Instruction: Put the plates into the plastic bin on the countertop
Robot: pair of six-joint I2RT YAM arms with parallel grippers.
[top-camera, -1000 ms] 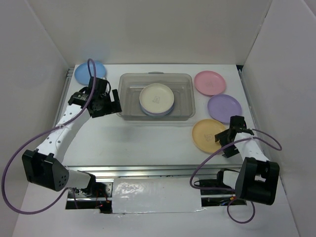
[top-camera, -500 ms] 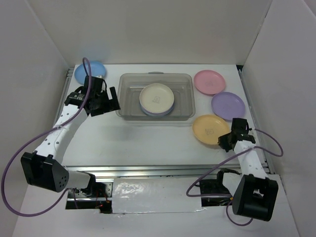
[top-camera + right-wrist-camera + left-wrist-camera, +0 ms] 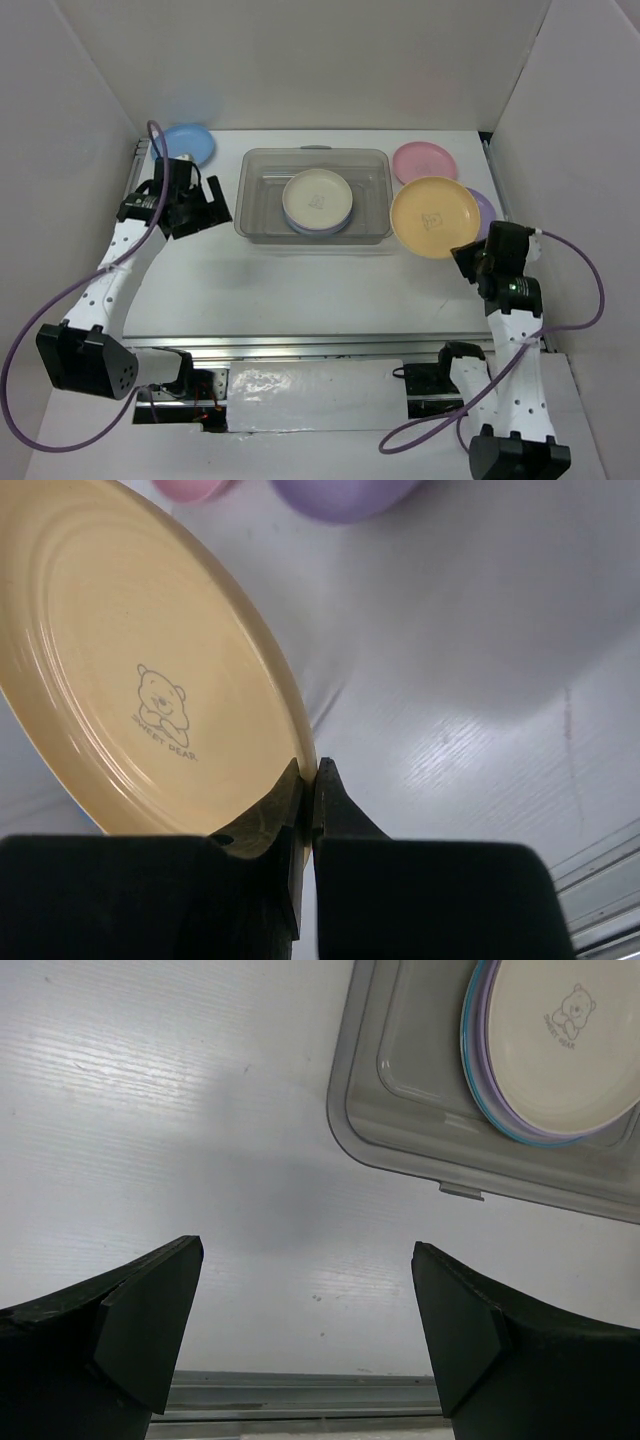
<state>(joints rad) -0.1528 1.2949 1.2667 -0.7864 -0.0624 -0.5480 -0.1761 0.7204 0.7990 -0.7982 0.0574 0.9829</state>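
A: White countertop (image 3: pixel 300 290), white walls (image 3: pixel 300 60) on three sides. Right gripper (image 3: pixel 310 780) pinched tight on the orange-yellow plate (image 3: pixel 434 216) rim, plate tilted above the surface beside the plastic bin (image 3: pixel 262 205).
B: Left gripper (image 3: pixel 305 1300) spread wide, empty, over the countertop left of the bin, rail (image 3: pixel 300 1392) near. Its wrist view alone shows a purple plate (image 3: pixel 475 1045) under the cream plate (image 3: pixel 318 198)

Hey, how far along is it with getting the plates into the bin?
Done: a cream plate tops a stack in the plastic bin, with at least two more rims showing beneath it. In hand: the right gripper has its jaws shut on the orange-yellow plate, lifted beside the bin. Left: the pink plate, purple plate and blue plate lie on the countertop; the left gripper hangs open, empty.
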